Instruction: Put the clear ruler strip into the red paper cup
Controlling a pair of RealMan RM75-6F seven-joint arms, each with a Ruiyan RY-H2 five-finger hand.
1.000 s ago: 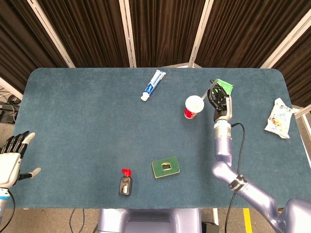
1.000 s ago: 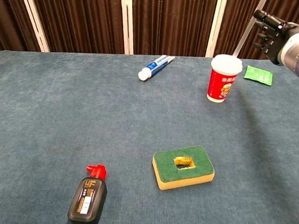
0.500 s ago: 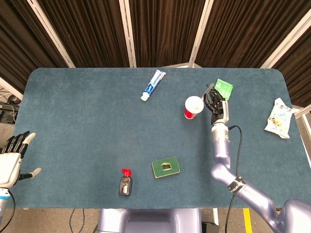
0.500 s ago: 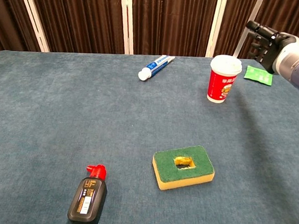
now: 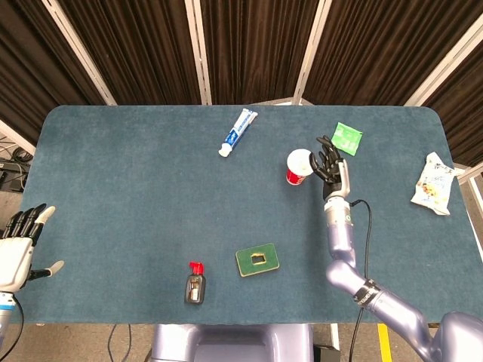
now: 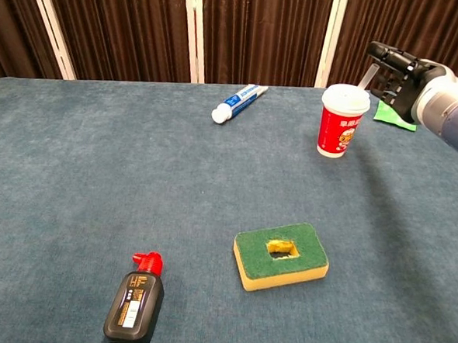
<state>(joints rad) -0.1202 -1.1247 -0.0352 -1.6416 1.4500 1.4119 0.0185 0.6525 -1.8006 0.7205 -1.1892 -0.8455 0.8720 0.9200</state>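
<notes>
The red paper cup [image 5: 299,167] [image 6: 341,122] stands upright on the blue table, right of centre, its white mouth open. My right hand [image 5: 330,162] [image 6: 398,69] hovers just right of the cup, level with its rim. It pinches the clear ruler strip [image 6: 367,76], which slants down from the fingers toward the cup's mouth. The strip's lower end is down inside the cup. In the head view the strip is too faint to make out. My left hand [image 5: 19,245] hangs open off the table's left edge.
A toothpaste tube [image 5: 238,132] [image 6: 239,102] lies at the back centre. A green packet [image 5: 348,138] [image 6: 396,116] lies behind my right hand. A green sponge [image 5: 257,260] [image 6: 281,255] and a black ink bottle [image 5: 195,284] [image 6: 135,302] sit near the front. A snack bag [image 5: 434,183] lies far right.
My right hand has come down and moved left toward the cup, bringing the strip with it. The left hand has stayed still.
</notes>
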